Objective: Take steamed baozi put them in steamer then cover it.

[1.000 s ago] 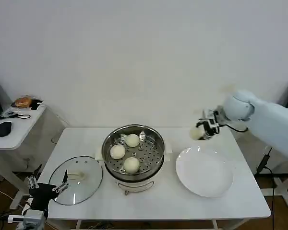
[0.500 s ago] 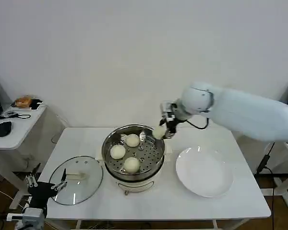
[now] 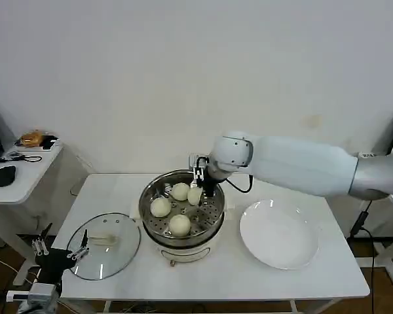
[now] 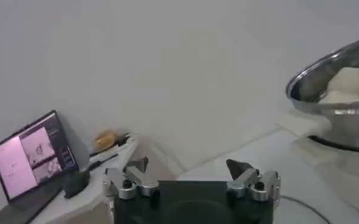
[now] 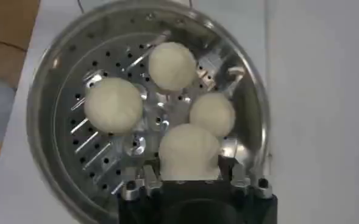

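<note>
Steamer [image 3: 182, 208] between cover [image 3: 103, 244] and plate [image 3: 279, 234].

Right arm stretched forward, right hand [image 3: 198, 186] clamped; left hand [image 3: 59, 252] parked high, fingers apart

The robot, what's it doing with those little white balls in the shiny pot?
Those are round cream-white steamed buns. The right gripper is shut on the fourth bun, holding it over the round shiny steel steamer, where three buns already sit on the perforated tray. The flat white plate beside it has no buns left. The round clear glass lid lies on the white table, near the open left gripper waiting at the table's edge. The steamer is not covered yet.
</note>
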You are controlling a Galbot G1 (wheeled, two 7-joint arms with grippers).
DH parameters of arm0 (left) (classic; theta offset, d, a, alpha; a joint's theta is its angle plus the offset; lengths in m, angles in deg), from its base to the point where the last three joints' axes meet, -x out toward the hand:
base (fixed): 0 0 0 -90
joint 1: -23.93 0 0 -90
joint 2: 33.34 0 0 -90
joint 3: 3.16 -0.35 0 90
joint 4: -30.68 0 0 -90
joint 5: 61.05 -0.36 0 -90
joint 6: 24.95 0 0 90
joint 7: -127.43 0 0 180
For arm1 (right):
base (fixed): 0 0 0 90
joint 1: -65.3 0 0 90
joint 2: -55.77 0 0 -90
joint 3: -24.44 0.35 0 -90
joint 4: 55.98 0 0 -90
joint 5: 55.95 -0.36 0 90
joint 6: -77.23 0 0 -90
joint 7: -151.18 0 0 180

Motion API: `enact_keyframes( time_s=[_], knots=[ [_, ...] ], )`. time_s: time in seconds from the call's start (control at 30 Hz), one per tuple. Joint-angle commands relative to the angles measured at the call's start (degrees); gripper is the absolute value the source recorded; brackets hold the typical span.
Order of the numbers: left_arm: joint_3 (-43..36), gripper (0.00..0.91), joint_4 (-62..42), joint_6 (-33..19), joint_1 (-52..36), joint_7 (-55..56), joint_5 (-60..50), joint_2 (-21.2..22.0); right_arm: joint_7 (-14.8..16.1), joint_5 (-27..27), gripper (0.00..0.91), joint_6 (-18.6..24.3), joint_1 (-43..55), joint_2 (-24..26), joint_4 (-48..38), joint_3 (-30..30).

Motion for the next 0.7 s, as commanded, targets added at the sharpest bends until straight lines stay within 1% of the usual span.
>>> enact_keyframes(
  time_s=[0.03, 0.4, 0.5, 0.57, 0.7],
  knots=[
    [0.12, 0.907, -0.10, -0.02, 0.00, -0.02, 0.10, -0.17, -2.03, 0.42, 0.655, -1.85, -4.04, -2.88, -3.47, -0.34],
    [0.16, 0.907, -0.40, -0.03, -0.04, -0.03, 0.11, -0.23, -1.37, 3.53, 0.655, -1.79, -5.26, -3.05, -5.15, 0.28],
    [0.19, 0.907, -0.40, -0.05, 0.05, -0.02, 0.10, -0.23, -1.32, 3.33, 0.655, -1.77, -5.27, -3.00, -5.20, 0.46],
    [0.24, 0.907, -0.30, -0.04, 0.09, -0.03, 0.11, -0.22, -1.26, 3.03, 0.907, -1.78, -5.26, -2.96, -5.07, 0.63],
    [0.22, 0.907, -0.33, -0.04, 0.08, 0.00, 0.10, -0.15, -1.13, 3.07, 0.907, -1.78, -5.06, -2.71, -4.39, 1.14]
  ],
)
